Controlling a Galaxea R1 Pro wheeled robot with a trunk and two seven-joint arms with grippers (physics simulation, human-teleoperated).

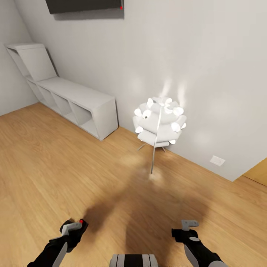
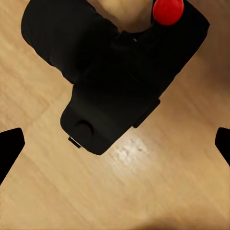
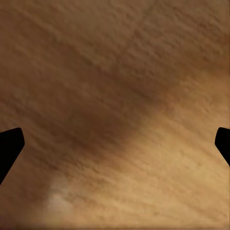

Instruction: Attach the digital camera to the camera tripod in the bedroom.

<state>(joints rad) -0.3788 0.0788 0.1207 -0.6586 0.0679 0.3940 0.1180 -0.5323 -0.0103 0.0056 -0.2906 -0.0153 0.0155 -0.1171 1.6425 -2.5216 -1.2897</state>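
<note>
Your left gripper [image 1: 76, 227] fingers spread wide open at the digital camera [image 2: 112, 72]; right gripper [image 1: 190, 229] fingers spread over the floor [image 1: 55, 174]

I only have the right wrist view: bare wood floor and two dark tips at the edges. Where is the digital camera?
Observer: At the left gripper. The left wrist view shows the digital camera close up, black with a red button.
Operator: What stands ahead of the robot?
Observer: A lit white floor lamp on thin legs, close to the wall.
Operator: Any furniture nearby?
Observer: A low white cubby shelf runs along the wall, left of the lamp in the head view.
</note>
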